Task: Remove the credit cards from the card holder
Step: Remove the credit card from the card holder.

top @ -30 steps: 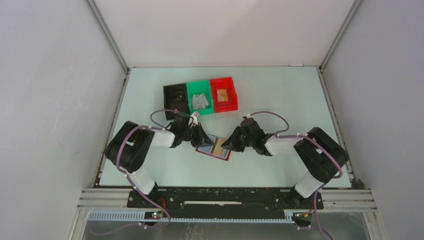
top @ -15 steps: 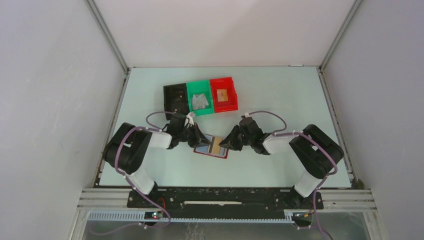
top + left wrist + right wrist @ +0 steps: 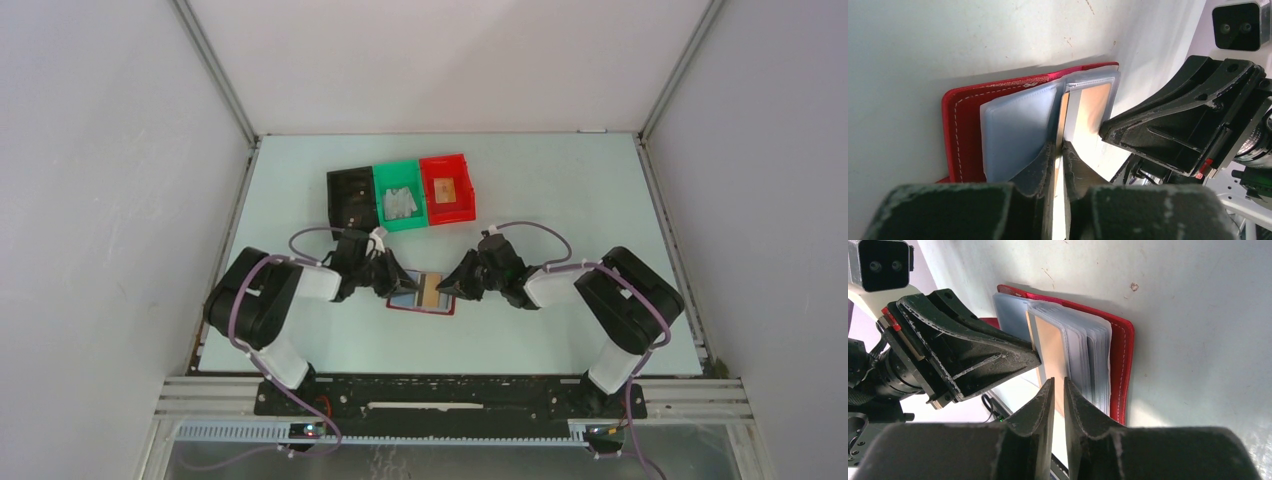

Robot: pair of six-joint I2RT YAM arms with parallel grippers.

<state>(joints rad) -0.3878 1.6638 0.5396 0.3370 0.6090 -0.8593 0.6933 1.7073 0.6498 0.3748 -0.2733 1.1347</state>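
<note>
Card holder [image 3: 421, 309] lies open on pale table [image 3: 560, 190], mid-front, betw. both grippers; clear sleeves fanned up, tan card [image 3: 429, 291] showing. Black, green & red bins [image 3: 400, 203] sit just behind; white walls all round. L gripper [image 3: 1058, 147] reaches in low from left, fingers pinched on thin tan card edge. R gripper [image 3: 1058, 385] comes from opp. side, fingers nearly together, at sleeve [image 3: 1075, 347] w/ the card.
</note>
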